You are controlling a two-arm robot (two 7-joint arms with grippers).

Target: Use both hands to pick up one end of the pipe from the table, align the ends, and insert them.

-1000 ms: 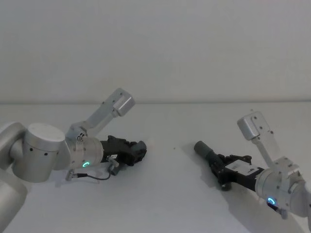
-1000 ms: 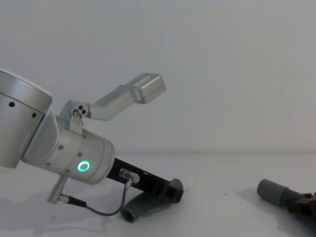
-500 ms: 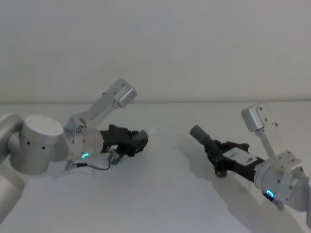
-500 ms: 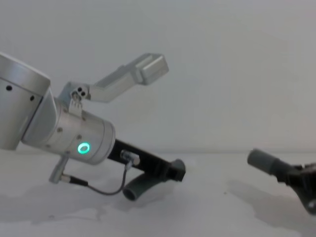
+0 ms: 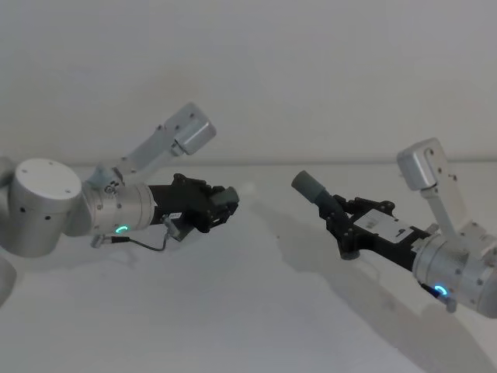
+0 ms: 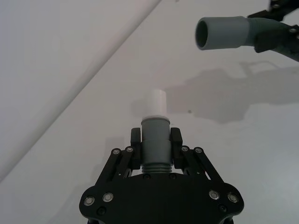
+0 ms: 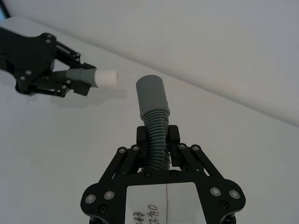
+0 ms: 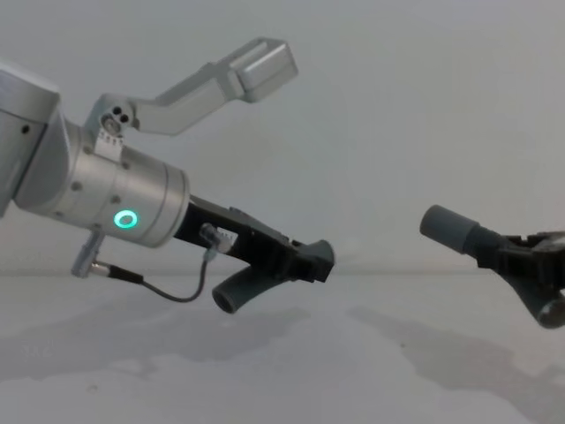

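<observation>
As left fingers [image 6: 135,154] and right fingers [image 7: 141,140] clamp hoses [image 7: 156,126], one cuff [image 6: 224,31] gapes empty.

Four cameras: two wide, two close.

My head camera looks forward and down over the table [image 5: 248,311] and takes in the whole workspace; my chest camera sits lower, looking level across it, with the left arm [image 8: 97,190] large and near. Each wrist camera looks along its own fingers from close behind, the left gripper [image 6: 155,142] closed on the short hose piece [image 6: 154,133], the right gripper [image 7: 158,140] on the longer hose piece [image 7: 152,98], and each catches the other gripper farther off.
</observation>
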